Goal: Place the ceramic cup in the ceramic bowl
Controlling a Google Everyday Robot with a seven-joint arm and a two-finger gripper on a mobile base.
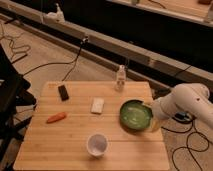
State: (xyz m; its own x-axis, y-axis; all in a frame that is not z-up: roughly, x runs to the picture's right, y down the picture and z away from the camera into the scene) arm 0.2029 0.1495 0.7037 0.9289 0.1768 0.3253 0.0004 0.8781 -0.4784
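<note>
The white ceramic cup (97, 144) stands upright near the front edge of the wooden table (55, 145). The green ceramic bowl (134, 115) with a dark rim sits at the table's right side, behind and to the right of the cup. My white arm reaches in from the right, and my gripper (152, 116) is at the bowl's right rim, well away from the cup. It holds nothing that I can see.
A small clear bottle (120, 78) stands at the table's back edge. A white block (97, 105), a black object (63, 92) and an orange carrot-like item (56, 118) lie on the left half. A dark chair (10, 95) stands at the left, and cables lie on the floor.
</note>
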